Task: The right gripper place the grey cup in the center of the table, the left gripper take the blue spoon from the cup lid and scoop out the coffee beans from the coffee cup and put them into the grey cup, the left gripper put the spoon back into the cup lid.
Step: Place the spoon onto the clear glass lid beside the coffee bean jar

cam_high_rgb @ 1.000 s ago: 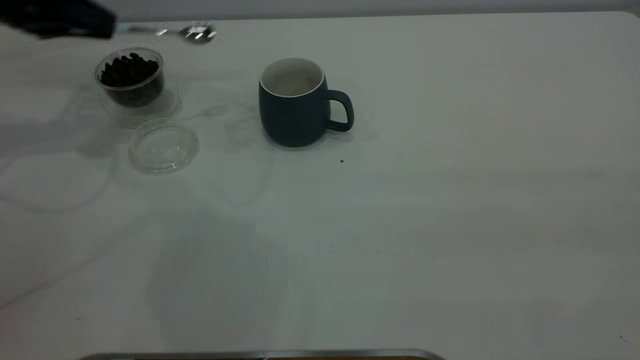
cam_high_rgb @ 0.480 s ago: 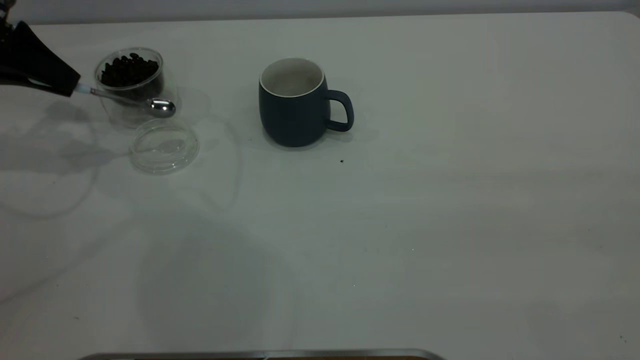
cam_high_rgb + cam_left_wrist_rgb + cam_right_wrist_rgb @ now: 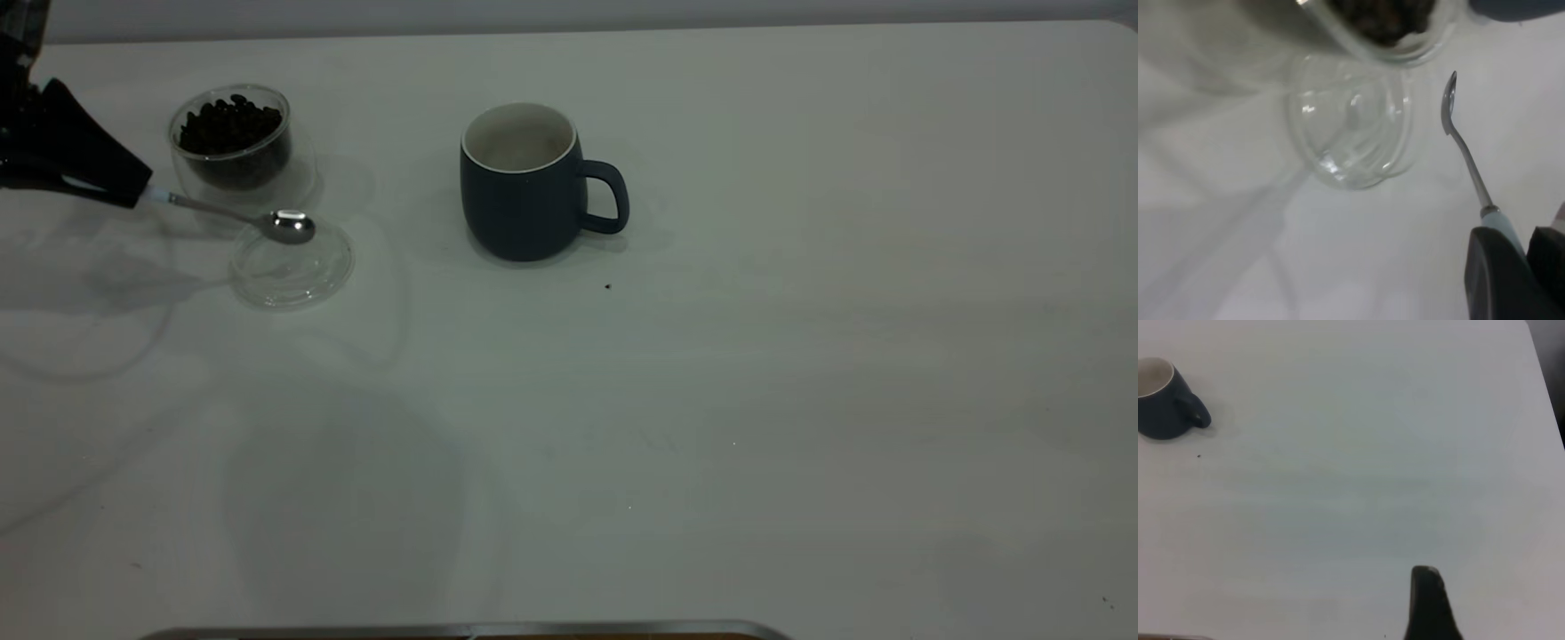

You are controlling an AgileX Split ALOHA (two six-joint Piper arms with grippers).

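My left gripper is at the table's left edge, shut on the pale handle of the blue spoon. The shiny spoon bowl holds no beans and sits at the far rim of the clear cup lid; I cannot tell if they touch. Just behind stands the glass coffee cup with coffee beans heaped in it. The grey cup stands upright mid-table, handle to the right. My right gripper is open, far from the cup, with one finger in view.
The white table stretches bare to the right and front of the grey cup. A tiny dark speck lies just in front of the cup's handle. A metal strip runs along the near edge.
The left gripper has brought the spoon down and forward, from high behind the coffee cup, past its front, to the lid's far rim. Cups and lid have not moved.
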